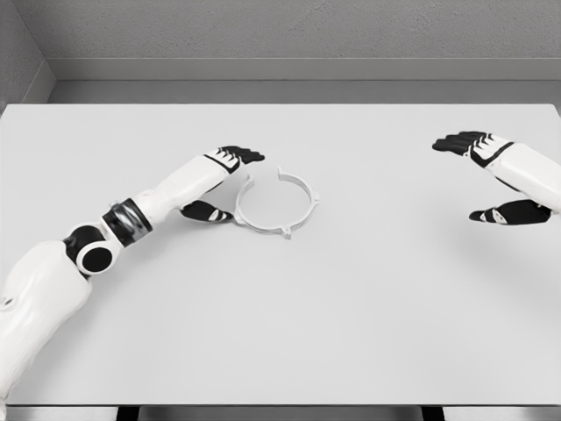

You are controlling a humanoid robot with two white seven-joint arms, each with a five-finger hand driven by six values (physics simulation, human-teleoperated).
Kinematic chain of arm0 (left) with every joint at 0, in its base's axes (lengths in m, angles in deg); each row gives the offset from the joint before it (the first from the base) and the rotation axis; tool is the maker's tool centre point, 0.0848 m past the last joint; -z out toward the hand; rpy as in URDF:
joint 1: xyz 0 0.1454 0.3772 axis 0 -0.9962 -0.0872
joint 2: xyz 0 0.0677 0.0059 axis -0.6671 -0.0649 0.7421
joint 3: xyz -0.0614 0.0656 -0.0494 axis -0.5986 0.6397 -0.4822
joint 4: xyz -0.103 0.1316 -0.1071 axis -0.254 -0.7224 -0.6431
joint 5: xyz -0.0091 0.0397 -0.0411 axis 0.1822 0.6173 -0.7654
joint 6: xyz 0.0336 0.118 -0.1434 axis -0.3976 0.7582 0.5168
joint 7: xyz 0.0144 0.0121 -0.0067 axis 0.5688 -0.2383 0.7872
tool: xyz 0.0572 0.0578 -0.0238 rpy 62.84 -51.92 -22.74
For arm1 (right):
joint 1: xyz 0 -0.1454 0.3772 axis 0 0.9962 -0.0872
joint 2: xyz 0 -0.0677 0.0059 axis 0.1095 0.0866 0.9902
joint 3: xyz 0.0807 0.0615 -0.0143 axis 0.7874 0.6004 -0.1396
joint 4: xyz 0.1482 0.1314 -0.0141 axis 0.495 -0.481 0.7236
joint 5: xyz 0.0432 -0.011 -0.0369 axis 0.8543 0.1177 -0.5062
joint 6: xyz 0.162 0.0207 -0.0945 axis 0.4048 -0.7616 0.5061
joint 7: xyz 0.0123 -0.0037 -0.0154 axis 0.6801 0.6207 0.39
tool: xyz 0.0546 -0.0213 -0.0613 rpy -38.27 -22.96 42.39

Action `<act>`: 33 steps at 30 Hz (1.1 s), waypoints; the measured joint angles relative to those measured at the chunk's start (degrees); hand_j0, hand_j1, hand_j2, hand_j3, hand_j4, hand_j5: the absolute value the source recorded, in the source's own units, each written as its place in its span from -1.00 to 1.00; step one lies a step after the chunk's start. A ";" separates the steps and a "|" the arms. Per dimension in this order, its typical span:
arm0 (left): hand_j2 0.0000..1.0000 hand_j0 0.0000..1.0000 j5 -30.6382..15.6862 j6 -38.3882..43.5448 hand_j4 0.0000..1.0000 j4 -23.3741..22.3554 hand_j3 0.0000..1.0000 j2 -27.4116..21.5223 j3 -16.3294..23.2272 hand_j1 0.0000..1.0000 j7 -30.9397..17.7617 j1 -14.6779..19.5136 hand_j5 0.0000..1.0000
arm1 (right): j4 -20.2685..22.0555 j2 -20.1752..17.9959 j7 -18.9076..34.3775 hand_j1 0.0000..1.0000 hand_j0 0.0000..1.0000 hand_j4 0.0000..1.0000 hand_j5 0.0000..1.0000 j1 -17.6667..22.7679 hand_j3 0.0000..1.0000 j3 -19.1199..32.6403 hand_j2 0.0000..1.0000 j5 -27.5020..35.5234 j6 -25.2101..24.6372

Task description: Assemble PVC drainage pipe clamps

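Right arm (530,175) is running off the right edge past the wrist. Left arm (53,289) is getting cut off at the lower left corner. Table (351,333) is losing both side edges to the frame. Clamp (276,203) left rim is sitting right by the left hand (219,180); contact is staying unclear.

Two glossy white arms with smooth, rounded shells. The left hand (219,180) has black fingers (245,156) with white knuckle patches; behind it, up the forearm, sit a black and grey ringed collar and a black elbow joint with a round white cap. The right hand (495,180) shows matching black fingers (456,143) on a white casing edged in black.
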 measured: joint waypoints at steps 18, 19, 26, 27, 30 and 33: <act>1.00 1.00 0.05 0.00 1.00 -0.01 1.00 2.80 -0.01 1.00 0.00 -0.09 1.00 | -0.07 0.00 0.00 1.00 1.00 1.00 1.00 0.09 1.00 0.06 1.00 0.02 0.00; 1.00 1.00 0.06 0.00 1.00 -0.03 1.00 2.92 -0.01 1.00 0.01 -0.09 1.00 | -0.11 0.00 0.00 1.00 1.00 1.00 1.00 0.09 1.00 0.07 1.00 0.02 0.00; 1.00 1.00 0.05 0.00 1.00 -0.08 1.00 3.58 -0.06 1.00 0.00 -0.09 1.00 | -0.08 0.00 0.00 1.00 1.00 1.00 1.00 0.09 1.00 0.06 1.00 0.00 0.00; 1.00 1.00 0.06 0.00 1.00 -0.09 1.00 3.66 -0.08 1.00 0.00 -0.09 1.00 | -0.06 0.00 0.00 1.00 1.00 1.00 1.00 0.09 1.00 0.06 1.00 0.00 0.00; 1.00 1.00 0.06 0.00 1.00 -0.09 1.00 3.84 -0.09 1.00 0.00 0.00 1.00 | -0.03 0.00 0.00 1.00 1.00 1.00 1.00 0.09 1.00 0.07 1.00 0.00 0.00; 1.00 1.00 0.05 0.00 1.00 -0.15 1.00 4.12 -0.15 1.00 0.00 0.00 1.00 | -0.01 0.00 0.00 1.00 1.00 1.00 1.00 0.09 1.00 0.06 1.00 0.00 0.00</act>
